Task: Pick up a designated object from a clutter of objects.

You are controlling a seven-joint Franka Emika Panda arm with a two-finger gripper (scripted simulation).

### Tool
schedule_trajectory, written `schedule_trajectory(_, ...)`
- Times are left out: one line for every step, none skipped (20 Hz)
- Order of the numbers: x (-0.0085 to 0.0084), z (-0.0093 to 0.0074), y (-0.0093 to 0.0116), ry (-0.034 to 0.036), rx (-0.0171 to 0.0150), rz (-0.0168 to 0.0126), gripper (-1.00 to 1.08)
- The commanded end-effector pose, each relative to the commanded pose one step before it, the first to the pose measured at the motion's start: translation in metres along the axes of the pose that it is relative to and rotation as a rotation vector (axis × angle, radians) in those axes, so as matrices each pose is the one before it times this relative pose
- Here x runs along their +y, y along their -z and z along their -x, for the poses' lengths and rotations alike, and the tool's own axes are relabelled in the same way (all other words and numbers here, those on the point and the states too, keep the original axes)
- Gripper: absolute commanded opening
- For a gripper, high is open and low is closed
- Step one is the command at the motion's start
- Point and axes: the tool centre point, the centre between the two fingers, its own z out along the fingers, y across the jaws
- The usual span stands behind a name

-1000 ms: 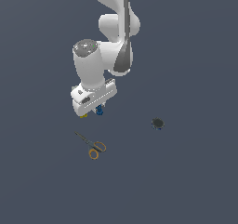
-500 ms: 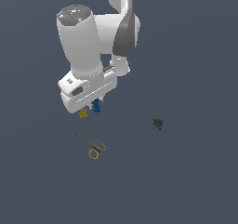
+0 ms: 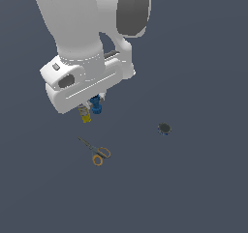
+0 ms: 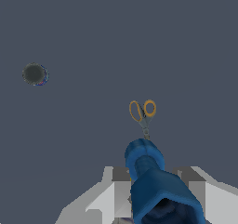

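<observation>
The designated object, a small bright blue spool (image 3: 96,104) with wider ends, hangs just under the white hand, off the floor. My gripper (image 3: 97,100) is shut on it. In the wrist view the blue spool (image 4: 148,172) sits between the two grey fingers (image 4: 113,190) of the gripper (image 4: 155,183) and sticks out past them. The rest of the clutter lies on the floor below: a yellow-and-white bottle (image 3: 85,115) partly hidden by the hand, orange-handled scissors (image 3: 98,154) and a dark round disc (image 3: 164,128).
The floor is a plain dark grey surface. From the wrist view the scissors (image 4: 143,112) lie straight beyond the spool, and the disc (image 4: 34,73) lies far off to one side. The big white arm fills the upper exterior view.
The hand has risen toward the camera with the blue spool still held, so it looks much larger. Bottle, scissors and disc have stayed in place.
</observation>
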Motion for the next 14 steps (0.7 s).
schedule_trajectory(0.00576, -0.00717, 0.01635, -0.00015, -0.00050, -0.00100, -1.00)
schedule_trajectory(0.00206, -0.00259, 0.00570, 0.00000, 0.00000, 0.00000, -1.00)
schedule_trajectory(0.00192, -0.00241, 0.00525, 0.00000, 0.00000, 0.00000, -1.00)
schedule_trajectory(0.00179, -0.00223, 0.00483, 0.00000, 0.00000, 0.00000, -1.00)
schedule_trajectory(0.00166, -0.00206, 0.00443, 0.00000, 0.00000, 0.00000, -1.00)
schedule_trajectory(0.00154, -0.00190, 0.00405, 0.00000, 0.00000, 0.00000, -1.00)
schedule_trajectory(0.00142, -0.00175, 0.00370, 0.00000, 0.00000, 0.00000, -1.00)
schedule_trajectory(0.00131, -0.00160, 0.00337, 0.00000, 0.00000, 0.00000, -1.00)
schedule_trajectory(0.00119, -0.00146, 0.00304, 0.00000, 0.00000, 0.00000, -1.00)
schedule_trajectory(0.00108, -0.00131, 0.00272, 0.00000, 0.00000, 0.00000, -1.00)
schedule_trajectory(0.00097, -0.00118, 0.00241, 0.00000, 0.00000, 0.00000, -1.00)
schedule_trajectory(0.00087, -0.00104, 0.00211, 0.00000, 0.00000, 0.00000, -1.00)
schedule_trajectory(0.00077, -0.00091, 0.00182, 0.00000, 0.00000, 0.00000, -1.00)
schedule_trajectory(0.00067, -0.00078, 0.00154, 0.00000, 0.00000, 0.00000, -1.00)
